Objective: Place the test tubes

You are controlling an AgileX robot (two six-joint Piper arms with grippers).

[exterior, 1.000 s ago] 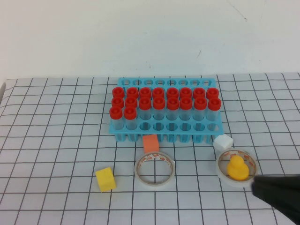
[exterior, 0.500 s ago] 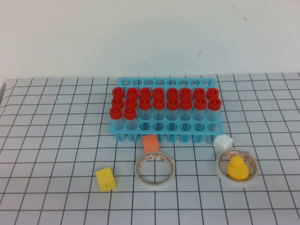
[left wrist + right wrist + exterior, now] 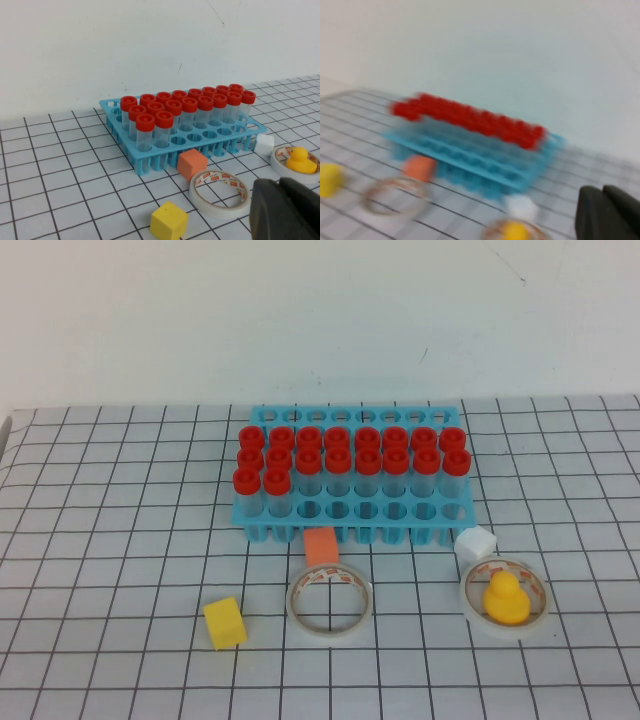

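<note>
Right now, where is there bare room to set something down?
Bare grid lies left of the test tube rack and yellow cube, and right of the rack and rubber duck. Crowded: rack front, with orange cube, white cube, empty tape roll and duck's tape roll. Both shut, left gripper and right gripper hang on the robot's side.

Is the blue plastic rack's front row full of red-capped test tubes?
No, that row of the blue plastic rack holds two red-capped tubes; its other holes stand empty.
</note>
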